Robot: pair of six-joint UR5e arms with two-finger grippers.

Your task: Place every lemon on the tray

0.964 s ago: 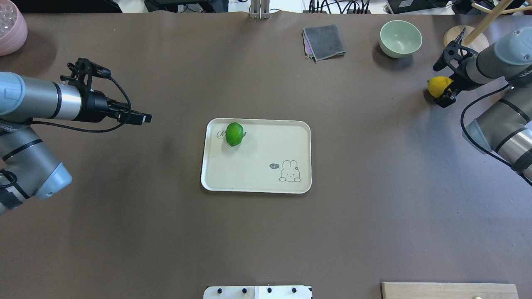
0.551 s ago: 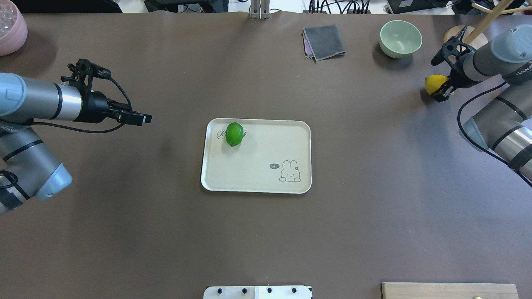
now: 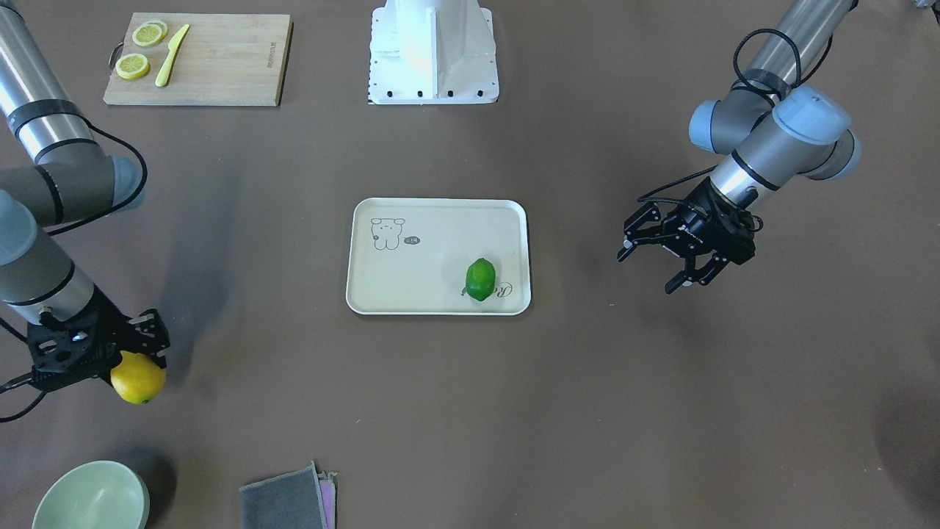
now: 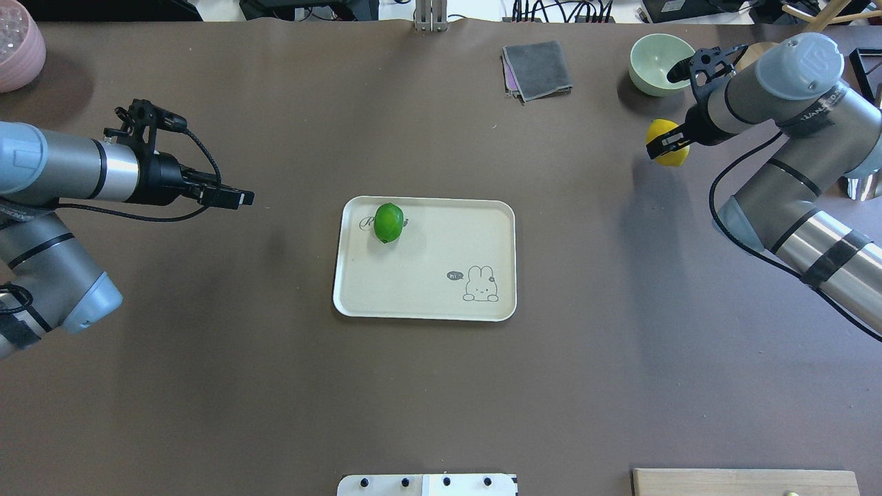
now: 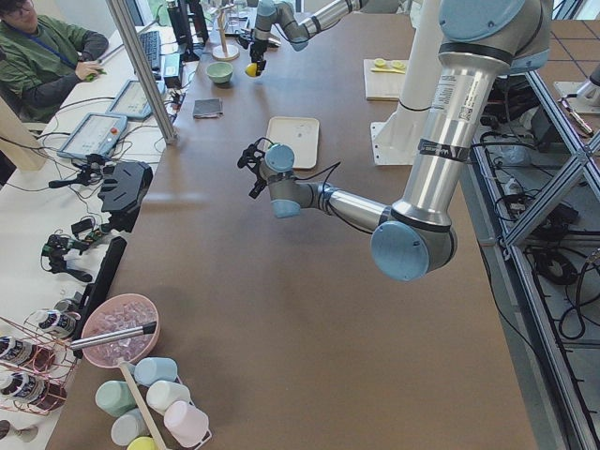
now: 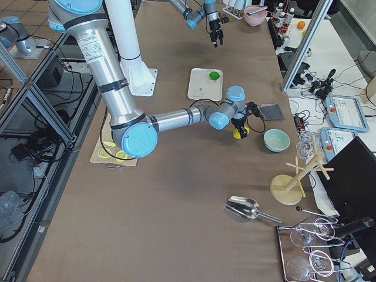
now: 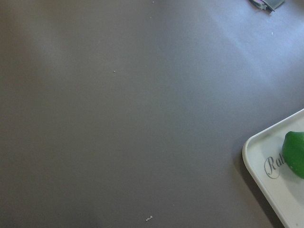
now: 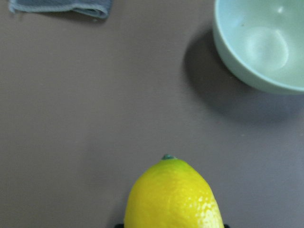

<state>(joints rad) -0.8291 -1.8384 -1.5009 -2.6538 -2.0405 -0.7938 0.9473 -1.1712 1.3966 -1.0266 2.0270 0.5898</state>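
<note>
The yellow lemon is held in my right gripper, which is shut on it above the table, just below the green bowl in the overhead view. It also shows in the front view and fills the bottom of the right wrist view. The green lemon lies in the far left corner of the cream tray at mid-table, on the script. My left gripper is open and empty, left of the tray and above the table. The left wrist view shows the tray's corner and the green lemon.
A pale green bowl and a folded grey cloth lie at the far right. A pink bowl sits at the far left corner. A wooden cutting board with lemon slices and a yellow knife is near the robot's base.
My right gripper has carried the yellow lemon to the left, toward the tray side, and now hangs close by the green bowl. The left arm and the green lemon have not moved.
</note>
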